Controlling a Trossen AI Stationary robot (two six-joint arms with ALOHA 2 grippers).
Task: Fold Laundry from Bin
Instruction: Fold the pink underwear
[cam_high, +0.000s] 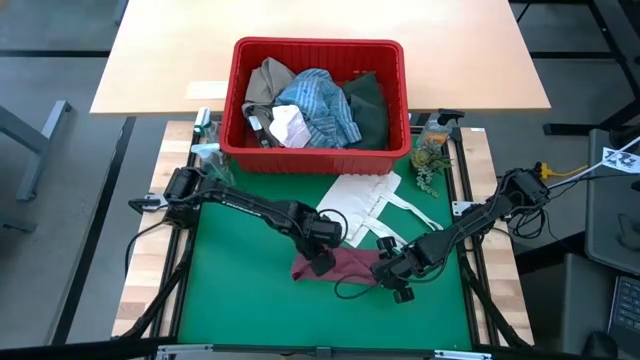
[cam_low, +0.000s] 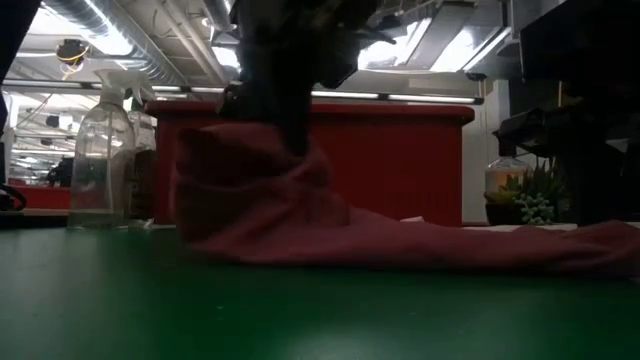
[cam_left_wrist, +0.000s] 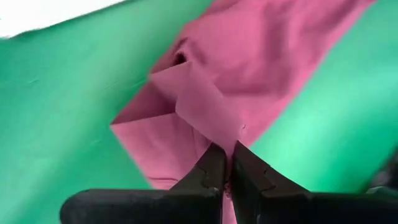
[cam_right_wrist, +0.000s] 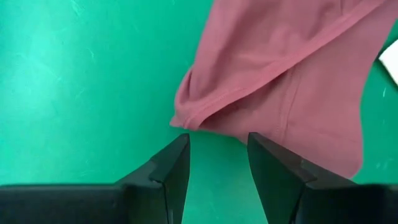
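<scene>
Maroon cloth (cam_high: 340, 266): soft matt knit w/ stitched hem, creased. Mat (cam_high: 230, 300): green, matt, fine scuffs. Bin (cam_high: 318, 155): red plastic, slight sheen, ribbed walls. Tote bag (cam_high: 365, 200): white woven cloth, matt. Spray bottle (cam_low: 100, 165): clear glossy plastic. Far table (cam_high: 170, 60): pale smooth wood-look top. Left gripper (cam_left_wrist: 227, 171) fingers: black matt plastic, pinched on cloth.

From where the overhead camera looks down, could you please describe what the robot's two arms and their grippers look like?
Both arms are dark, slim and jointed, with black cables running along them. The left gripper has two black fingers with notched, toothed inner edges. The right gripper has two black wedge-shaped fingers with flat inner faces. A yellow cable runs near the right arm's base.
</scene>
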